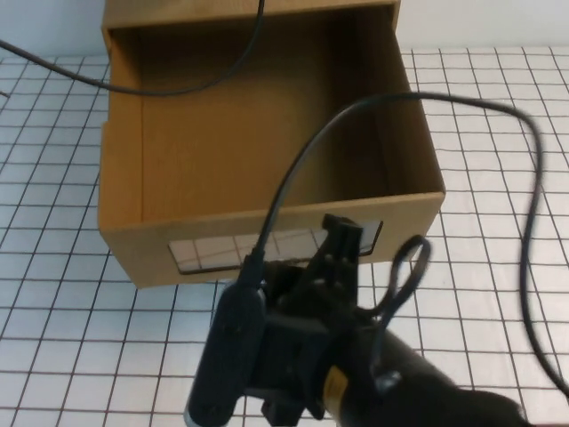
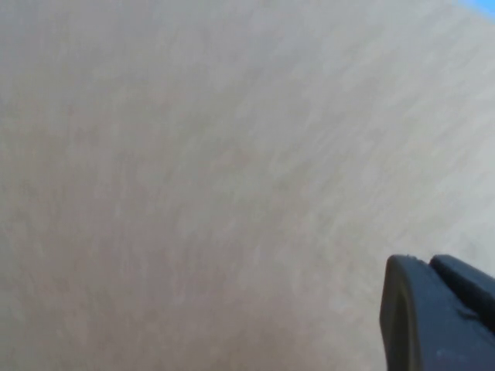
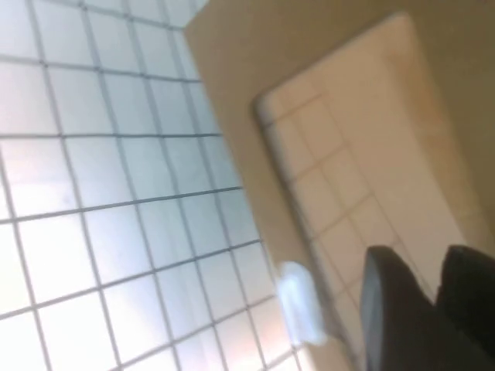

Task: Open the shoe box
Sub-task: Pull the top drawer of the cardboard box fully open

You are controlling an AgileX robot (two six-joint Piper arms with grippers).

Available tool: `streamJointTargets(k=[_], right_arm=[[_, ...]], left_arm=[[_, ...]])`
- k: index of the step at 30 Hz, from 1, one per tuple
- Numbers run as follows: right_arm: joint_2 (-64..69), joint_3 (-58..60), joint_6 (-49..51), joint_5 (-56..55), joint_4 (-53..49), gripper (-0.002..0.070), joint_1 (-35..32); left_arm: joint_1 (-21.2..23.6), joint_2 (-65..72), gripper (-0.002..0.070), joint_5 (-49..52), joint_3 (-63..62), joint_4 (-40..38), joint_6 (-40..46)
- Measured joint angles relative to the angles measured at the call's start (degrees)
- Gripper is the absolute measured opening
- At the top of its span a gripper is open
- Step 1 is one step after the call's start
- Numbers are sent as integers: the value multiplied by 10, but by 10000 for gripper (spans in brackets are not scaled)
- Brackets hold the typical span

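Note:
The brown cardboard shoe box (image 1: 133, 240) stands open in the middle of the high view, its inside bare, with its lid (image 1: 178, 9) raised at the far side. A clear window (image 1: 222, 251) is in its near wall. My right gripper (image 1: 342, 233) is at that near wall, just below the rim and in front of the window. In the right wrist view its fingers (image 3: 387, 309) stand a narrow gap apart over the window (image 3: 363, 139), with nothing between them. Of my left gripper two closed dark fingers show, close against plain cardboard (image 2: 193, 170). It is hidden in the high view.
The box rests on a white gridded table (image 1: 53, 338). One black cable (image 1: 302, 169) arcs from my right arm over the box's near half and round to the right. Another cable (image 1: 160, 89) crosses the far left of the box.

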Motion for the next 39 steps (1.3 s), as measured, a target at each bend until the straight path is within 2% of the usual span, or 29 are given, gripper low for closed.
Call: streamJointTargets(k=[6, 12, 15, 18, 22, 30, 34, 39], right_arm=[[-17, 0, -5, 128, 20, 114, 7], [-54, 0, 4, 216, 36, 6, -1], [-91, -17, 10, 215, 83, -6, -42], [-128, -35, 6, 205, 153, -10, -117], [-182, -40, -47, 176, 256, -11, -230], [-280, -37, -263, 158, 513, -12, -421], [-337, 1, -325, 156, 611, -12, -472], [-431, 97, -336, 103, 683, -13, -484]], left_arm=[[0, -38, -2, 22, -39, 1, -6], [0, -80, -2, 70, -45, 1, -6], [0, -105, -2, 86, -45, 1, -8], [0, -143, -2, 84, -15, 1, -11], [0, -220, -2, 34, 85, 8, -5], [0, -446, -2, -85, 372, 20, 7], [0, -577, -2, -154, 527, 20, 14], [0, -745, -2, -253, 705, 20, 18]])
